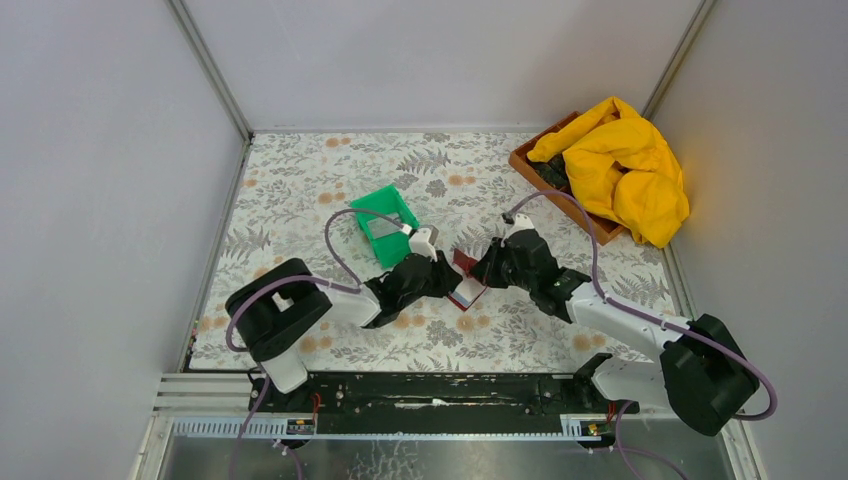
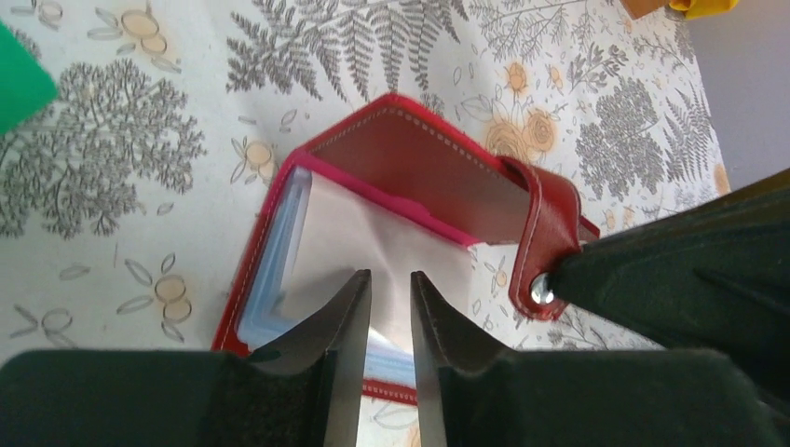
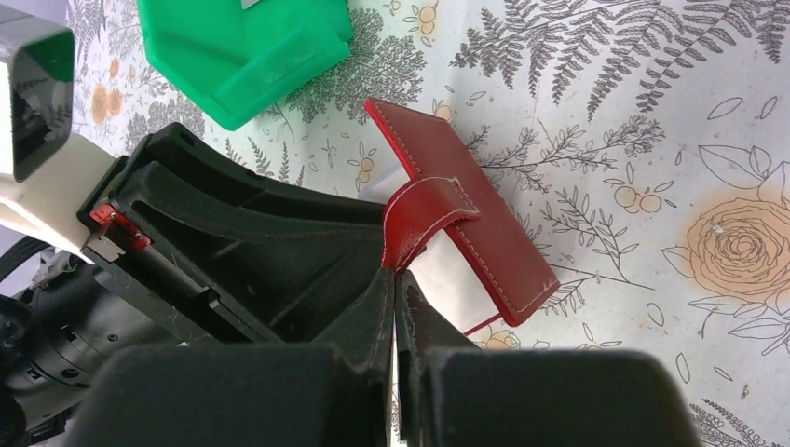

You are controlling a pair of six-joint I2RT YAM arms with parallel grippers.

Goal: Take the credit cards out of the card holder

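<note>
Holding the card holder (image 2: 419, 177) open just beside the green bin (image 1: 383, 222): right jaws clamped on its strap (image 2: 550, 233), left jaws slightly apart over the pale sleeves (image 2: 279, 251), gripping nothing. Extraction step, we reckon. Next: right lets go of the strap, left keeps the holder open.

One dark red, stitched, folding leather card holder (image 2: 438, 172) sits between the two pairs of black jaws, with one snap-stud strap (image 2: 550, 223). It has several pale blue-grey plastic sleeves (image 2: 279, 261), but their exact number cannot be told. One green plastic bin (image 3: 233, 65) lies beyond the left jaws, with one grey flat card (image 1: 385, 228) in it. Well beyond the right jaws are one brown wooden box (image 1: 527, 165) and one crumpled yellow cloth (image 1: 625, 165).
</note>
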